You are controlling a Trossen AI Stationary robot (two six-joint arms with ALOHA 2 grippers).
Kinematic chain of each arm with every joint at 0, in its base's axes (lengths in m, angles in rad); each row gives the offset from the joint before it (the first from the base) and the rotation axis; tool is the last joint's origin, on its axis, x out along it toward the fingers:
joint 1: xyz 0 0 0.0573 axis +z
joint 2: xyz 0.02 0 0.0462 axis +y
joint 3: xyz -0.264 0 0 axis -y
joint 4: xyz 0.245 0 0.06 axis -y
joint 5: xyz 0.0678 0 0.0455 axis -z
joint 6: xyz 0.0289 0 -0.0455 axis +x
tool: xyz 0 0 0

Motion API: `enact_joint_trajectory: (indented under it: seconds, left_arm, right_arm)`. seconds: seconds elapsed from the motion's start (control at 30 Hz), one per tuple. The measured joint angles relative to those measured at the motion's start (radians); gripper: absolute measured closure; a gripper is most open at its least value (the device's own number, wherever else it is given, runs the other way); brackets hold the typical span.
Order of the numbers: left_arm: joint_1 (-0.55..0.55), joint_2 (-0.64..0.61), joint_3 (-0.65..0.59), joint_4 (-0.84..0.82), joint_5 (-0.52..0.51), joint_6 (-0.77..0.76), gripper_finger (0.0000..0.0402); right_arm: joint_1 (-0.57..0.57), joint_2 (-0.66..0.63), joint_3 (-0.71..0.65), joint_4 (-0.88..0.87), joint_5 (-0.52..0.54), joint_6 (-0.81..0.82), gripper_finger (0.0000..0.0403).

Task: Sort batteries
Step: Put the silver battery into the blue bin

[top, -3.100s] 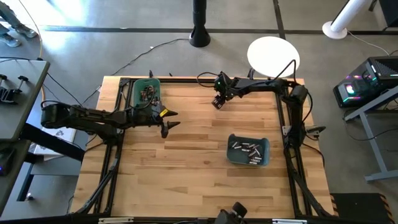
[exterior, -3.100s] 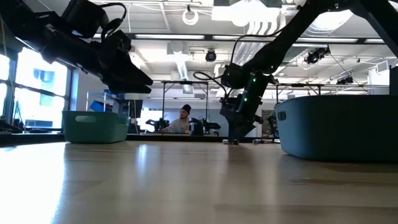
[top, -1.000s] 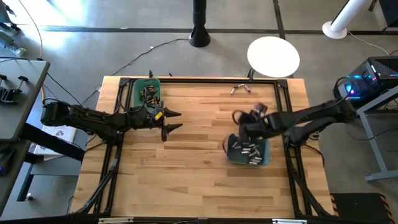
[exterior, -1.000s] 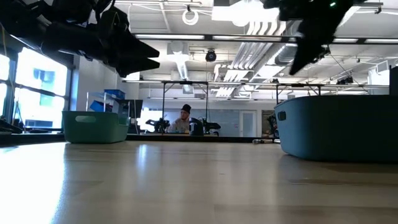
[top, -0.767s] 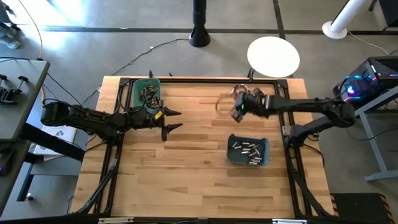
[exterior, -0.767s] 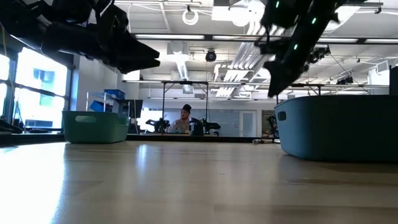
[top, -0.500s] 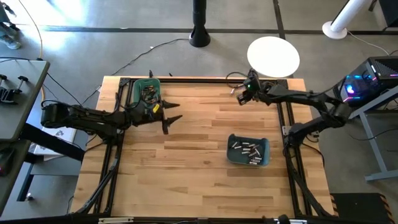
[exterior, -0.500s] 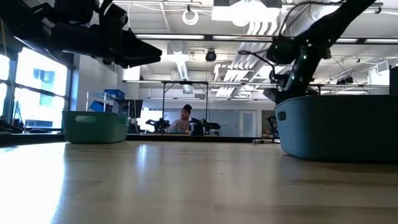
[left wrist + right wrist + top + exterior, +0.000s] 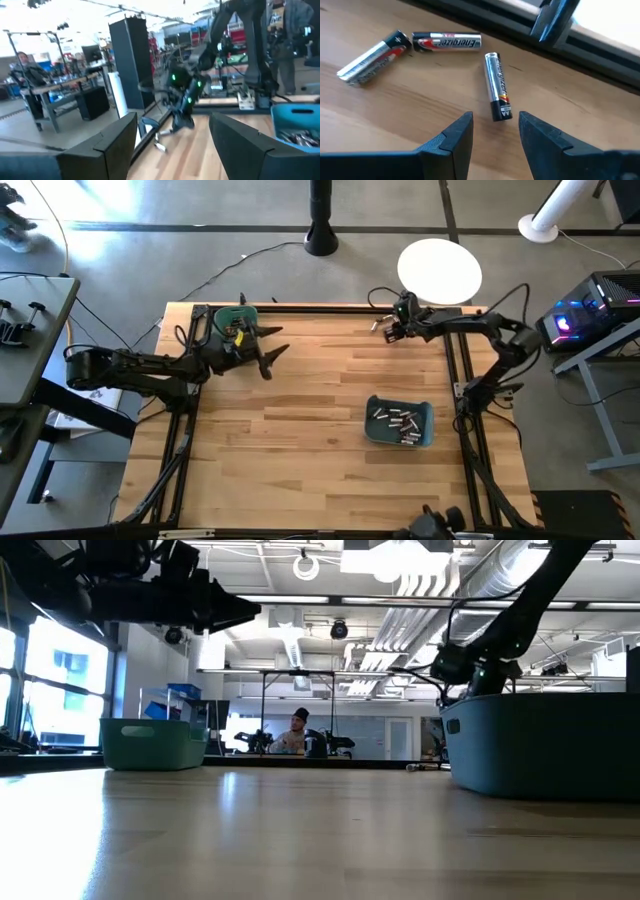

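Three loose silver-and-black batteries lie on the wood at the table's far edge: one just beyond my right gripper's fingertips, two more farther off. My right gripper slants down over them, open, touching nothing. The blue bin holds several batteries. The green bin stands at the far left. My left gripper hovers open beside it, roughly level and well above the table.
Black frame rails run along the table's edges, one of them right behind the loose batteries. A white round disc lies on the floor beyond the far edge. Bare wood stretches between the two bins. A person sits far back in the room.
My right gripper has swung from above the blue bin toward the table's far edge and come down over the loose batteries, rolling as it went. My left gripper has shifted toward the far edge beside the green bin, risen a little and turned. Both have stayed open.
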Motion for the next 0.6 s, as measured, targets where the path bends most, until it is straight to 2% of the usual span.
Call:
enact_joint_trajectory:
  seconds: [0.2,0.4,0.5,0.6]
  left_arm:
    - [0.004,0.0,0.0,0.02,0.001,0.025,0.0163]
    - [0.006,0.0,0.0,0.014,-0.001,0.051,0.0163]
    - [0.013,0.0,0.0,0.018,-0.003,0.069,0.0163]
    - [0.018,0.0,0.0,0.018,-0.004,0.067,0.0163]
  right_arm:
    - [-0.006,0.055,0.003,0.081,-0.024,-0.004,0.0257]
    - [-0.022,0.064,0.002,0.095,-0.067,-0.062,0.0282]
    - [-0.042,0.064,0.002,0.095,-0.125,-0.069,0.0313]
    - [-0.046,0.062,0.003,0.089,-0.133,-0.103,0.0364]
